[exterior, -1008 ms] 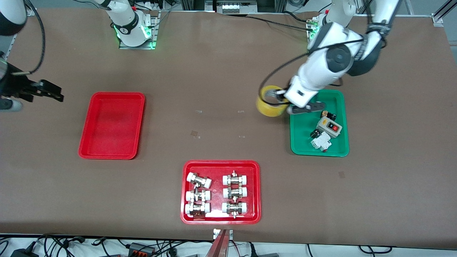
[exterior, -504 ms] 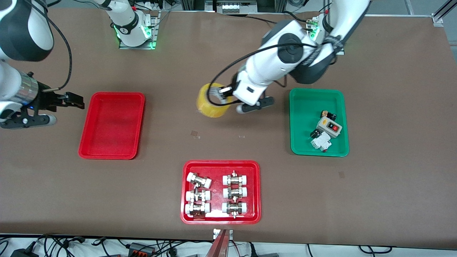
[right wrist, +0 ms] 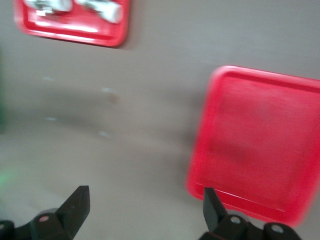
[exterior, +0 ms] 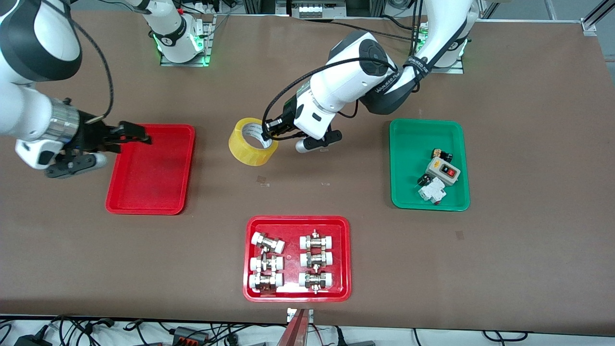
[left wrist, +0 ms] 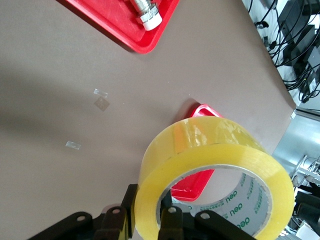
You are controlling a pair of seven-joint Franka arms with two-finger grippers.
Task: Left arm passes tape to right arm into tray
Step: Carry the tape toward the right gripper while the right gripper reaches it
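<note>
Left gripper (exterior: 270, 129) clamped on tape (exterior: 252, 142) above mid-counter (exterior: 307, 192); right gripper (exterior: 137, 136), fingers apart, over tray (exterior: 144, 204) rim; handover and tray placement not yet done, approx. halfway.

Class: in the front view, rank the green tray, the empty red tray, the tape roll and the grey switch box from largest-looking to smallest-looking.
1 and 2. Empty red tray and green tray: look alike, no ranking.
3. Tape roll, held up by the left gripper, so nearer the camera and flattered.
4. Grey switch box.
</note>
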